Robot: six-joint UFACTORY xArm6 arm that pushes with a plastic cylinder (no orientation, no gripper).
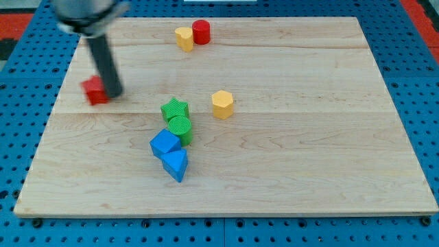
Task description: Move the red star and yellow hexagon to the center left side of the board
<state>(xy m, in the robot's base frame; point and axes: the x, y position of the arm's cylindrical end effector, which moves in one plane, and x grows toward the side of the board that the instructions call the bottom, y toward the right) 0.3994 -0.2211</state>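
Observation:
The red star (95,90) lies at the left side of the wooden board (309,137), partly hidden by my rod. My tip (114,94) rests against the star's right side. The yellow hexagon (222,104) sits near the board's middle, well to the right of my tip and apart from the other blocks.
A yellow block (184,38) and a red cylinder (201,32) touch near the view's top. A green star (175,109), a green cylinder (180,129), a blue cube (165,144) and a blue triangle (175,164) cluster below the board's middle.

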